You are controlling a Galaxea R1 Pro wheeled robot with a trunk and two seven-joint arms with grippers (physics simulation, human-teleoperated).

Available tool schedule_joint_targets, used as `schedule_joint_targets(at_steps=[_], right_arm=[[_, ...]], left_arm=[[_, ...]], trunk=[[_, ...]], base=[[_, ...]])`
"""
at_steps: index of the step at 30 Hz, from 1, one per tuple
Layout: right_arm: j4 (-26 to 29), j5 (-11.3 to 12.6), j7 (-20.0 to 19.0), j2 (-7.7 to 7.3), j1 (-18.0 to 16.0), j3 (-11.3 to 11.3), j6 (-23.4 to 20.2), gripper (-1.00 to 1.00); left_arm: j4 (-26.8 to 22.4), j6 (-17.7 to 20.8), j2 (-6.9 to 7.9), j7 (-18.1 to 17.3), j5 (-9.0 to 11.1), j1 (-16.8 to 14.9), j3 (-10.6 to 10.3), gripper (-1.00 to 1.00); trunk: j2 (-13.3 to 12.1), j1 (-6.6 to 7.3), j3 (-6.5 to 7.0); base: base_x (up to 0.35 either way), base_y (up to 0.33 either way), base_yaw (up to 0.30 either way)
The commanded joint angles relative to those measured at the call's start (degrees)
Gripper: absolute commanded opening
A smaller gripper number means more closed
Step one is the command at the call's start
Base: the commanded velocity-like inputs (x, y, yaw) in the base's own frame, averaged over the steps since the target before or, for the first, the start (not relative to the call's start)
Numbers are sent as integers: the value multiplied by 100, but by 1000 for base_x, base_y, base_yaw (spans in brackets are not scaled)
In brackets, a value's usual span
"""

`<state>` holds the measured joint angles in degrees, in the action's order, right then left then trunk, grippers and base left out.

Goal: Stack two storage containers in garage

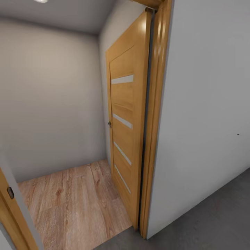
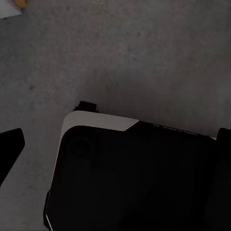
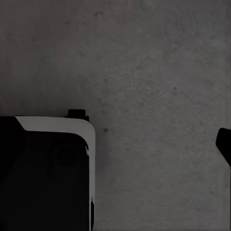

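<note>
Robot is in transit, at a doorway. Head view: an open wood door (image 1: 126, 114) w/ pale horizontal strips, swung back into a small room w/ light plank floor (image 1: 73, 205) and plain grey walls. Door frame (image 1: 152, 118) stands just right of it, then a white wall (image 1: 205, 114). Dark grey concrete floor (image 1: 215, 222) runs under the robot up to the threshold, so it prob. stands on the garage side, looking back into the house.

Both wrist views look down at concrete past the robot's black-and-white base (image 2: 139, 173). In the left wrist view dark finger tips show at opposite edges; in the right wrist view another tip (image 3: 224, 144) shows at the edge. Two tips in the left view, so that jaw is spread wide open. Nothing is pinched where the views reach.

The orange-red bins aren't in these frames, so I can't say where they are.

Step in hand looks like driving thru the opening. To do it well: line the base up square w/ the gap, centred between frame and the second frame edge (image 1: 14, 208) at lower left. Keep arms tucked low. Go slow over the floor seam. Clear the door leaf before turning, since it narrows the right side of the room.
</note>
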<state>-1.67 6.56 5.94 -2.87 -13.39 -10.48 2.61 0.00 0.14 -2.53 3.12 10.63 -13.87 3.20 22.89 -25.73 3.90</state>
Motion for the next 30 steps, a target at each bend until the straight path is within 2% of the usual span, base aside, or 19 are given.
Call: schedule_joint_targets(at_steps=[1, 17, 30], right_arm=[[-17, 59, 4, 0, -5, -50, 31, 100], [-17, 56, 4, 9, -5, -51, 66, 100], [-17, 35, 4, -1, -5, -51, 89, 100]], left_arm=[[0, 0, -2, 14, 18, -2, 30, 100], [0, 1, -2, 14, 18, -2, 25, 100], [0, -5, -2, 14, 18, -2, 28, 100]], trunk=[[3, -5, -2], [3, -5, -2], [3, -5, -2]], base=[[324, 0, 209], [324, 0, 251], [324, 0, 35]])
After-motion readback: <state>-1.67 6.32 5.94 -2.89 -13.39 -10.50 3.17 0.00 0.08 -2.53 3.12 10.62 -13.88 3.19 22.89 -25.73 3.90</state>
